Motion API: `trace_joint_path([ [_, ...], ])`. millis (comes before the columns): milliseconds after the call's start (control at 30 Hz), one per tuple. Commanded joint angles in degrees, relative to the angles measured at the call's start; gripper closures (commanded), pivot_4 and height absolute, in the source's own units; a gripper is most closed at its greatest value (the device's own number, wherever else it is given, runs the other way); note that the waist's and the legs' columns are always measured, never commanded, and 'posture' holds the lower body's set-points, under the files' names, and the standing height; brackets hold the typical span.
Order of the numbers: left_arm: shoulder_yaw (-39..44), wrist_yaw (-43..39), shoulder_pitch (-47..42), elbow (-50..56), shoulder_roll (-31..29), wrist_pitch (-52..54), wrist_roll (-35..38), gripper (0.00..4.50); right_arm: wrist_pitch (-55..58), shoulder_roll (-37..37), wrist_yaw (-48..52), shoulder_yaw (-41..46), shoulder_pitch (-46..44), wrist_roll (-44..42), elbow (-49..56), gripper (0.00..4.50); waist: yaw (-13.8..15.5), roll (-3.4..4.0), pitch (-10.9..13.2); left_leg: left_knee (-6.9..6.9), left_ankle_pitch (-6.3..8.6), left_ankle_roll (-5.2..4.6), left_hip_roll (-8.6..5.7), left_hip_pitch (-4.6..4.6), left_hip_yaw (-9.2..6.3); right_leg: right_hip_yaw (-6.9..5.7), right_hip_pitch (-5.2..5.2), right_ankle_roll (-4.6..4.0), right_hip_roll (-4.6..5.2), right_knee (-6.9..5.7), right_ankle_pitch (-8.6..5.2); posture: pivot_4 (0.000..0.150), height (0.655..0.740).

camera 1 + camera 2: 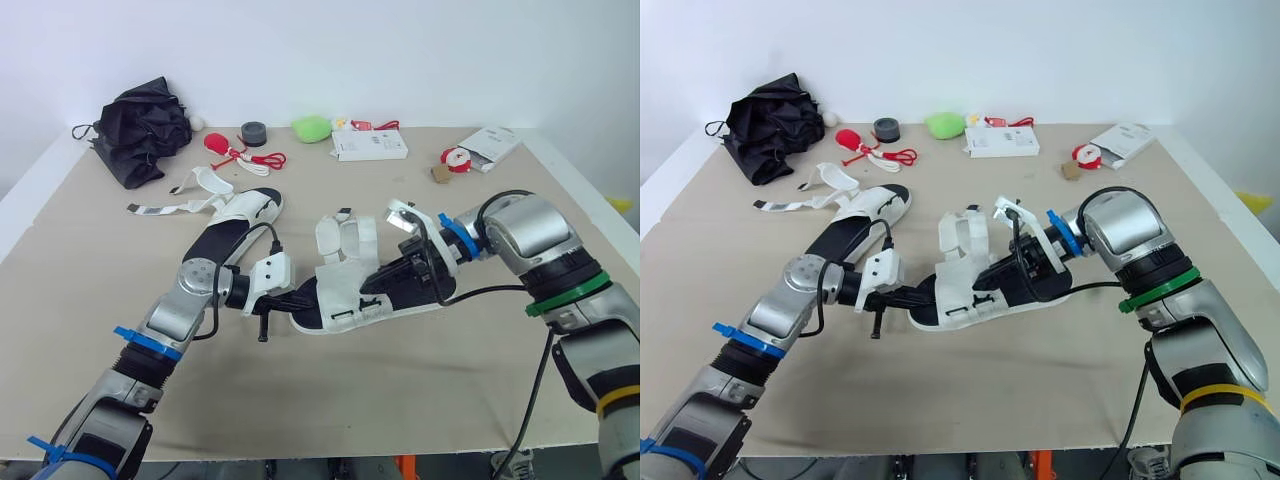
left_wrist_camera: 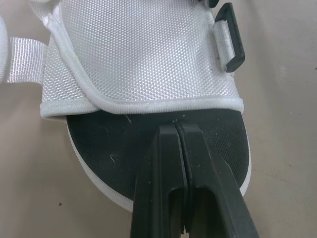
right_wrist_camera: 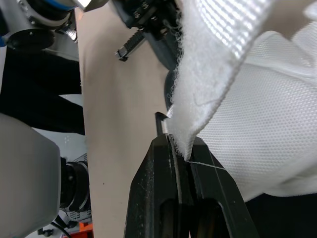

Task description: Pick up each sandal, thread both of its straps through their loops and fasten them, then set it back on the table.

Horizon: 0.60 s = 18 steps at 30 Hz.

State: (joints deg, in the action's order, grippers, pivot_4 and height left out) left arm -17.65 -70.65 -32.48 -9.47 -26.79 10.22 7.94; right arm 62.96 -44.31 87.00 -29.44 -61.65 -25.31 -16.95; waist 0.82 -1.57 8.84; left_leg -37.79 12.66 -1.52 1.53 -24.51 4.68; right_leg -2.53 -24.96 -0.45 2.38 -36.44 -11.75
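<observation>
Near sandal (image 1: 345, 290) lies at middle of table (image 1: 400, 380). L gripper (image 2: 179, 125): fingers together, tips on black insole (image 2: 109, 148), toe end. R gripper (image 3: 173, 144): fingers clamped on white strap (image 3: 208, 74). 2nd sandal (image 1: 235, 225) behind, to left.

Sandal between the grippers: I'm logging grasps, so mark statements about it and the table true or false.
1. The left gripper is shut on the sandal at its black sole. True.
2. The right gripper is open, clear of the sandal. False: it is shut on a white strap.
3. A second sandal lies on the table, strap trailing loose. True.
4. The black bundle lies at the table's near right. False: far left corner.
</observation>
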Motion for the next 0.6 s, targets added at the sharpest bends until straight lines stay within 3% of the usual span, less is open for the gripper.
trace_joint_path([
  [33,-2.82,-0.64,1.90,-1.35,-0.69,1.85,-1.92,4.50,0.93,-0.22,2.27,0.55,-2.54,0.19,-0.54,4.46,-0.01,0.00,0.00,0.00,0.00,0.00,0.00,0.00,-0.01,0.00,0.00,0.00,-0.01,0.00,0.00,0.150,0.7400],
  [600,-2.85,-0.24,2.30,-0.89,-0.53,2.54,-1.67,4.50,6.08,-0.37,4.65,-3.03,-3.43,-0.71,0.11,4.46,-0.03,0.01,-0.01,-0.26,0.01,-0.01,0.00,0.02,0.03,0.10,-0.09,-0.09,-0.01,-0.47,-0.06,0.150,0.7400],
])
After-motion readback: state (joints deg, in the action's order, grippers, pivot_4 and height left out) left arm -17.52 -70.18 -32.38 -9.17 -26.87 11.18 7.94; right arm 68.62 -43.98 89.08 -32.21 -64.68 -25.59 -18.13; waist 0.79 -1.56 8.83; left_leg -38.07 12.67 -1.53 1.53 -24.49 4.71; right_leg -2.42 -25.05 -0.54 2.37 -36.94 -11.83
